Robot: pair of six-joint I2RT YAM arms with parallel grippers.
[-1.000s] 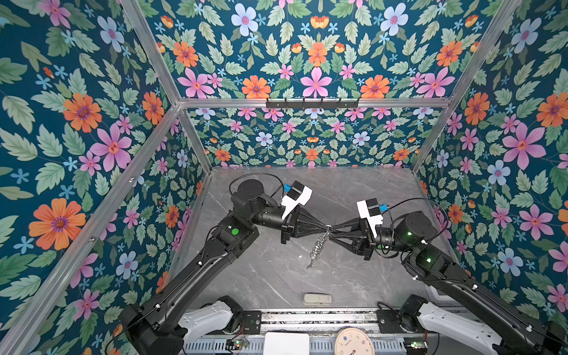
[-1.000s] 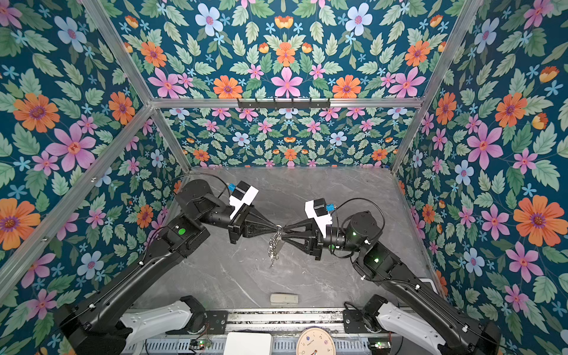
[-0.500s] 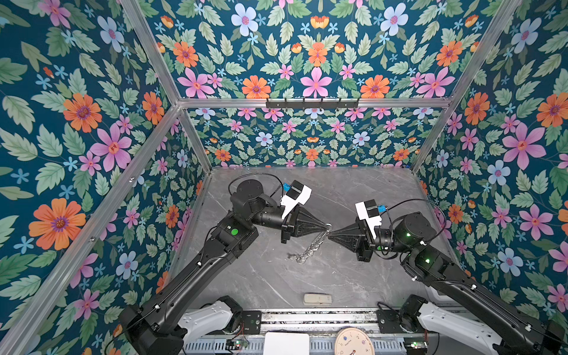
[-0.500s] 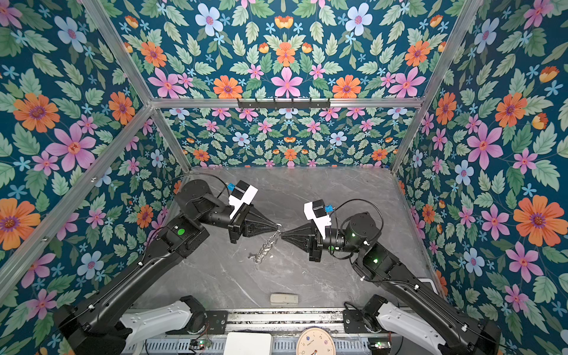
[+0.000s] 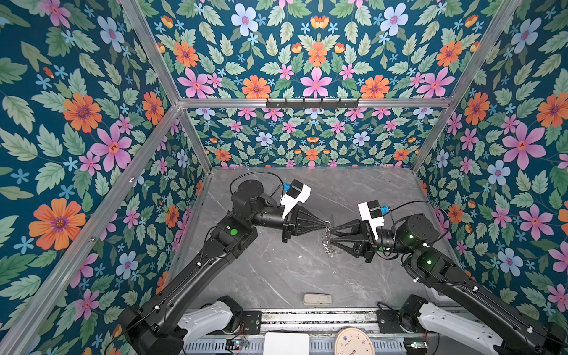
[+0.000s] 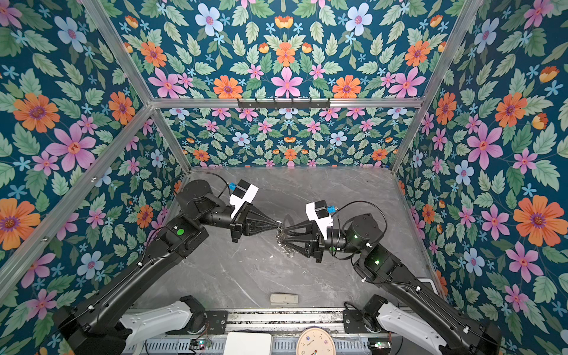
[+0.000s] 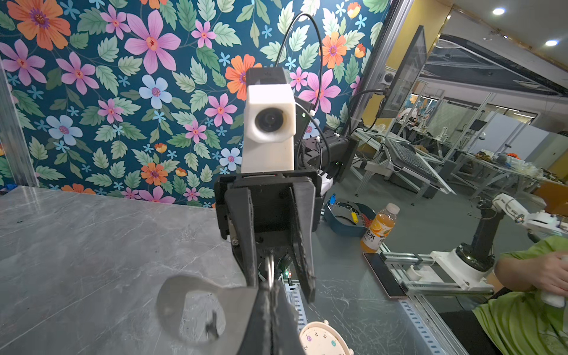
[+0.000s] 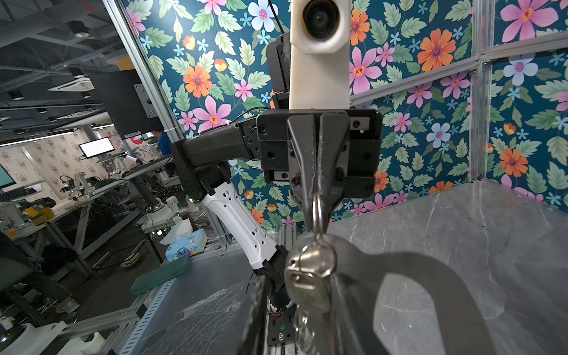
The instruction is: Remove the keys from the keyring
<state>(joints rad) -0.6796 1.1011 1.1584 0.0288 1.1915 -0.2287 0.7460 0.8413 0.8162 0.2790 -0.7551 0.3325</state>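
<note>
**Two arms nose to nose over the middle of the bench**

The left tool is clamped tight on the keyring. It pinches the little silver ring right at its tips, so the whole lot dangles off it over the bench. Both keys are on that ring, hanging just below the pinch, with the chain trailing lower. In both top views the bunch is a small shiny tangle at about mid-bench, right between the two tools. I can't tell if the lowest links touch the surface.

The right tool comes in from the right with its jaws partway apart, one tip either side of the hanging bunch. I can't see it pinching anything.

In the left wrist view the keyring's flat grey loop sticks out beside the left tool, pretty blurry. A pale beige block lies by the near edge, well apart from all that.
</note>
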